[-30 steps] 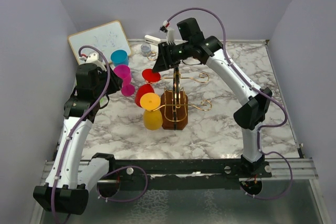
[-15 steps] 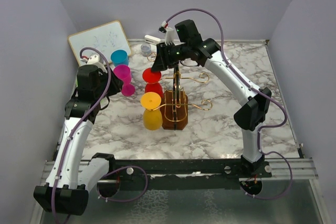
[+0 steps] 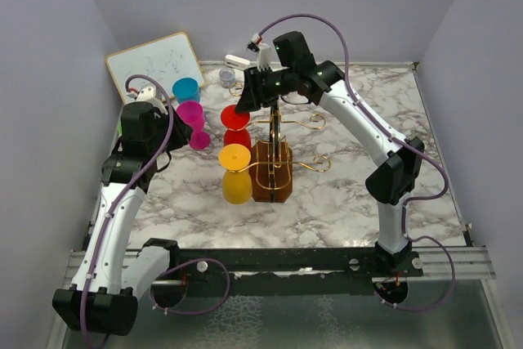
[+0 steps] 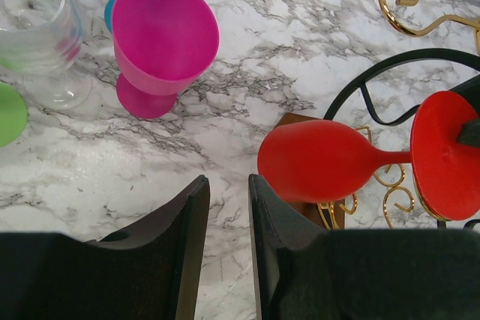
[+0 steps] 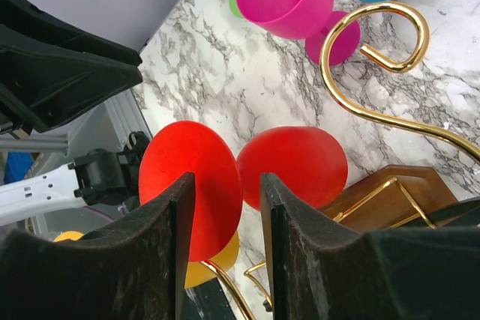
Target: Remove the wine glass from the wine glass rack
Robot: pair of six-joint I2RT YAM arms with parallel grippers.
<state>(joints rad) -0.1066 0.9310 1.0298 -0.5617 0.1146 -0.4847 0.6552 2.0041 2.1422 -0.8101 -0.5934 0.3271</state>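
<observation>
The wine glass rack (image 3: 274, 171) is a gold wire stand on a brown wooden base at mid table. A red wine glass (image 3: 236, 126) hangs upside down at its upper left arm. My right gripper (image 3: 246, 105) is part open at the glass's round foot (image 5: 191, 177), with the red bowl (image 5: 294, 166) just beyond the fingers. A gold hook (image 5: 360, 50) curls above it. My left gripper (image 4: 229, 181) is empty, its jaws a narrow gap apart, and hovers left of the red bowl (image 4: 319, 159). In the top view the left gripper (image 3: 173, 135) sits by the magenta glass.
A yellow glass (image 3: 236, 176) hangs on the rack's left side. A magenta glass (image 4: 161, 39), a blue one (image 3: 186, 89), a clear one (image 4: 37, 28) and a green foot (image 4: 10, 114) stand at the left. A whiteboard (image 3: 155, 63) lies at the back left.
The red glass's bowl has swung from the lower left to right below its foot, following the right gripper, which shifted slightly left. The left arm hardly moved.
</observation>
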